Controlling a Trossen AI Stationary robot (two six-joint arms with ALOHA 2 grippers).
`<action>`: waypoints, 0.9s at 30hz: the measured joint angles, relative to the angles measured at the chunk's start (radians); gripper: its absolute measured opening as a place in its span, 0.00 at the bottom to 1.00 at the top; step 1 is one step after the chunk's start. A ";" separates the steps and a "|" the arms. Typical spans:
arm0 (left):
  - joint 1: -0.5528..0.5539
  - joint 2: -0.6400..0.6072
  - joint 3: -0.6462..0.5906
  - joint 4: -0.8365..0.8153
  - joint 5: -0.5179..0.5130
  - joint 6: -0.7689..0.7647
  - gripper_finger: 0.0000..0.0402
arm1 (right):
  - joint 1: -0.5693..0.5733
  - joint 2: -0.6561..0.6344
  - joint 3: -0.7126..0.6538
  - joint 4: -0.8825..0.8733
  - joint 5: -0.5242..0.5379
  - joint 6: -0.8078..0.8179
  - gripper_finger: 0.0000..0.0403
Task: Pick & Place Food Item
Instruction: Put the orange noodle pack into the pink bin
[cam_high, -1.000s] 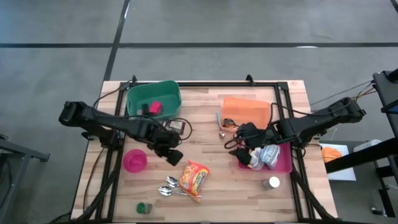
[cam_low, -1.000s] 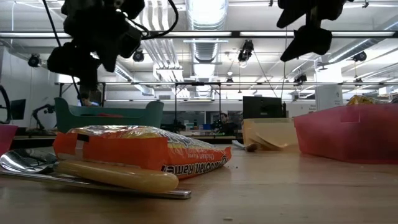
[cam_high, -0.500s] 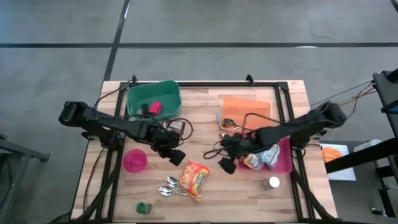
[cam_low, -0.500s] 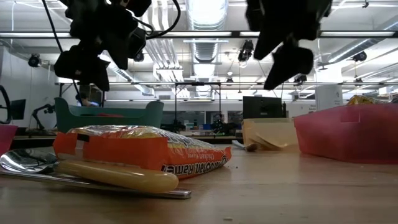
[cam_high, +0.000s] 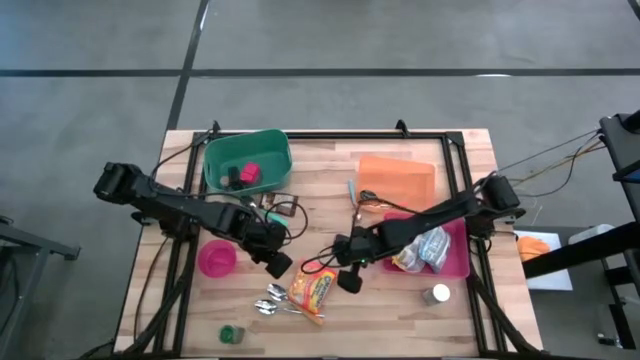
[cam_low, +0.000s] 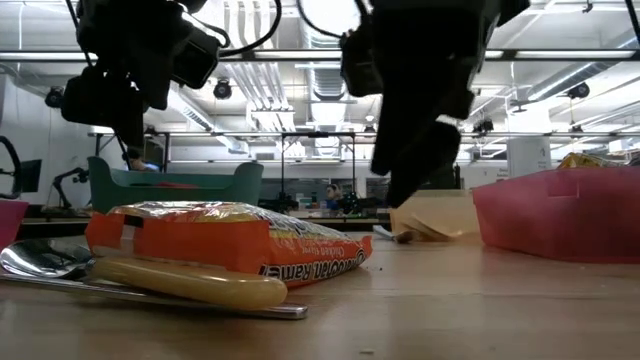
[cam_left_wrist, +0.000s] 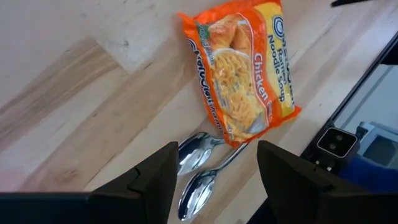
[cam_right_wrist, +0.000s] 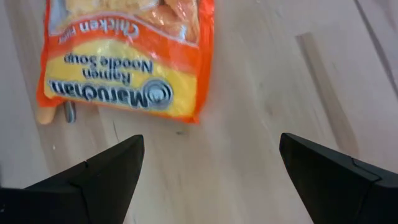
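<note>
The food item, an orange and yellow ramen packet (cam_high: 313, 285) (cam_left_wrist: 245, 68) (cam_right_wrist: 124, 56) (cam_low: 230, 245), lies flat on the wooden table near its front middle. My left gripper (cam_high: 279, 265) (cam_left_wrist: 214, 186) hovers open just left of the packet, above the table. My right gripper (cam_high: 347, 279) (cam_right_wrist: 211, 180) (cam_low: 415, 160) hangs open just right of the packet, slanting down, with nothing between its fingers.
Spoons (cam_high: 272, 298) (cam_left_wrist: 198, 168) lie against the packet's near left side. A pink bowl (cam_high: 217, 258) stands to the left, and a green bin (cam_high: 246, 160) at the back left. A pink tray (cam_high: 452, 262) of packets is at the right, an orange tray (cam_high: 396, 178) behind it and a small can (cam_high: 436, 294) in front of it.
My right gripper has swung from above the pink tray toward the table's left and down, ending beside the ramen packet, still open. My left gripper has edged slightly toward the near edge. The packet has not moved.
</note>
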 joint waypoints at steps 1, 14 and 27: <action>-0.002 0.000 0.000 -0.001 0.000 -0.001 0.55 | -0.001 0.010 0.001 0.015 0.000 -0.002 0.92; -0.003 0.000 0.000 -0.002 -0.003 0.027 0.55 | -0.047 0.067 -0.030 0.180 -0.098 0.001 0.92; -0.003 0.000 0.000 -0.003 0.000 0.028 0.55 | -0.047 0.162 -0.003 0.223 -0.156 -0.007 0.89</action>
